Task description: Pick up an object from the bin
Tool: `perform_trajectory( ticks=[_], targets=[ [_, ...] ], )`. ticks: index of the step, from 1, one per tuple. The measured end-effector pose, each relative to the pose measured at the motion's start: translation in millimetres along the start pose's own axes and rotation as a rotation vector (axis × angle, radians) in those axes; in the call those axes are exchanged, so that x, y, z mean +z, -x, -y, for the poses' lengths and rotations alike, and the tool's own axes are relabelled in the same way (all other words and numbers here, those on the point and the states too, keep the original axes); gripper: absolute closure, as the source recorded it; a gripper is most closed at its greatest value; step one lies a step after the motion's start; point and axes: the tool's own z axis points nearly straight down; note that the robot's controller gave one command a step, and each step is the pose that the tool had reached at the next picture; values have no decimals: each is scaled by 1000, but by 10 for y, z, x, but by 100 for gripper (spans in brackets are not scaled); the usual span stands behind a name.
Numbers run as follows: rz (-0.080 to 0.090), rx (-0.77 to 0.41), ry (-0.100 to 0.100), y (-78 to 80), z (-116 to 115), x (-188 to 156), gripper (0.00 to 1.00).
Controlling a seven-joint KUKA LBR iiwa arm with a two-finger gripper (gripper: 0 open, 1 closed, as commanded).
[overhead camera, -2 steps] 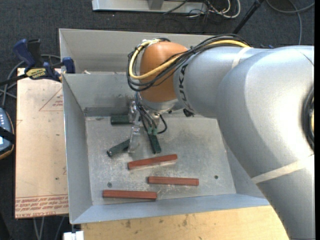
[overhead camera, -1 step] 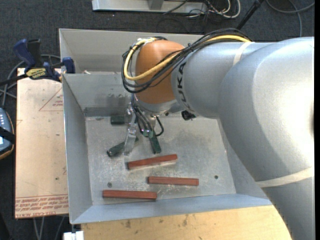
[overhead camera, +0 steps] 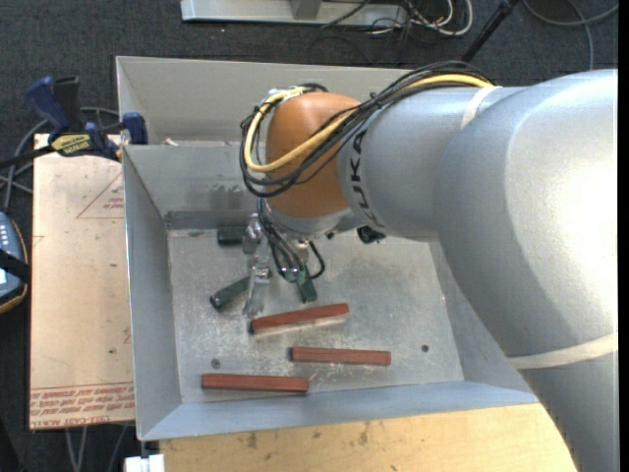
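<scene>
Gripper (overhead camera: 259,288) sits low in the bin (overhead camera: 147,264), centre-left, over the left end of a red-brown bar (overhead camera: 300,318), the farthest of three alike. Claw state: cannot tell. Bar probably stiff, light, wood-like and not fragile. Best gripped across its narrow width near mid-length. Arm (overhead camera: 472,165) shows partial "KUKA" lettering.

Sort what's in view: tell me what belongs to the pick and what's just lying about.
Job in hand:
- gripper, down inside the bin
- upper red-brown bar, nearest the gripper
- dark piece, close beside the gripper

Lying about:
- middle red-brown bar
- lowest red-brown bar
- small dark block near the back wall
</scene>
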Motion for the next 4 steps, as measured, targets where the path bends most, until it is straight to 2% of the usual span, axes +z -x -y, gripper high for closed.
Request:
perform_trajectory(
  ticks=[1, 2, 3, 4],
  targets=[
    [1, -63, 3, -14, 9, 291, 0],
    [4, -63, 3, -3, -2, 278, 0],
    [3, -62, 2, -4, 3, 282, 100],
    [5, -62, 2, 9, -4, -43, 100]
  ],
)
